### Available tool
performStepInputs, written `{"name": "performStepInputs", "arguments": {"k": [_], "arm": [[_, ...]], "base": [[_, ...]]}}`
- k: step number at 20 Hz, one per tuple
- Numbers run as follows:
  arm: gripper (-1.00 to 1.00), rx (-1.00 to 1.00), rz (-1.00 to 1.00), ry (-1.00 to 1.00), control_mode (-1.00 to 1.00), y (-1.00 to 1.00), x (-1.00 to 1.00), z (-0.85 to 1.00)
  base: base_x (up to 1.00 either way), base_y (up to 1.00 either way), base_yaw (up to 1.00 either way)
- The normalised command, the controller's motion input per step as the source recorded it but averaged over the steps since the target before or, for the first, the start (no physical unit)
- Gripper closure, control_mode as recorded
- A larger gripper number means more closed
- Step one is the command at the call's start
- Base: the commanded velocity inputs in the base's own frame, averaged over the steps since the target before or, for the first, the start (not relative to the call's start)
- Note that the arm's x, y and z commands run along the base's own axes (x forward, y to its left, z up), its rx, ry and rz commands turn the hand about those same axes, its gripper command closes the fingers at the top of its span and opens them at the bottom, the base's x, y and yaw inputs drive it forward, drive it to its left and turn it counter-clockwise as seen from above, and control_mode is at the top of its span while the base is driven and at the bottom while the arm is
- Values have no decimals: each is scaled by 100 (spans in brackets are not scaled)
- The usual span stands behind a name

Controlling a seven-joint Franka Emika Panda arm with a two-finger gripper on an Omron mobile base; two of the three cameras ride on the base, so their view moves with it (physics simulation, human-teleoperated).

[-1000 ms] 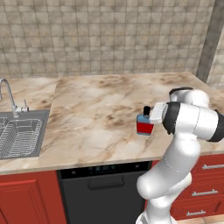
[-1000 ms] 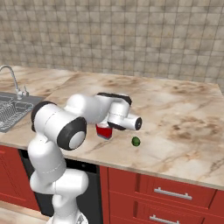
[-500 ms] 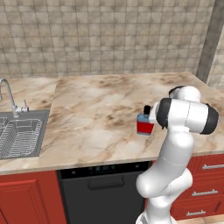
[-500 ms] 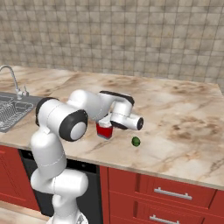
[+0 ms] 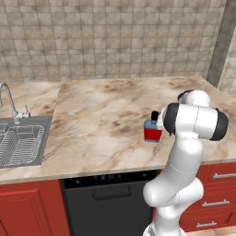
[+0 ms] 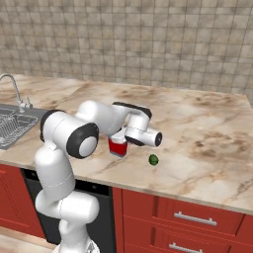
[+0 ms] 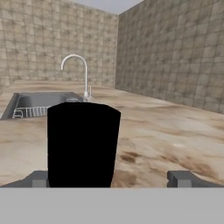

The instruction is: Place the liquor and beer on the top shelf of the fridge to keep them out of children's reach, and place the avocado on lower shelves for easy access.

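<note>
Gripper (image 7: 109, 178) standing wide open and holding nothing, the liquor (image 7: 83, 144) sitting between its fingertips, seemingly untouched, avocado (image 6: 153, 159) lying nearby on counter (image 6: 207, 163).

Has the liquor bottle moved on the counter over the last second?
No. The liquor bottle stands at the same spot on the counter, near its front edge, with the avocado beside it as before.

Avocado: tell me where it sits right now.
In the right base view the avocado lies on the counter near its front edge, just right of the blue bottle, not touching it.
</note>
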Motion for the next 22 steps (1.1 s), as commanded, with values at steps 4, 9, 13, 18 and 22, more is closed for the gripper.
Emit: {"name": "performStepInputs", "arguments": {"k": [4, 9, 13, 18, 22], "arm": [[-100, -1, 2, 0, -100, 23, 0, 0], [-100, -3, 3, 0, -100, 27, 0, 0], [-100, -2, 0, 0, -100, 20, 0, 0], [100, 0, 1, 0, -100, 6, 0, 0], [100, 0, 1, 0, -100, 0, 0, 0]], "base": [[0, 0, 0], [0, 0, 0], [0, 0, 0], [0, 0, 0], [0, 0, 0]]}}
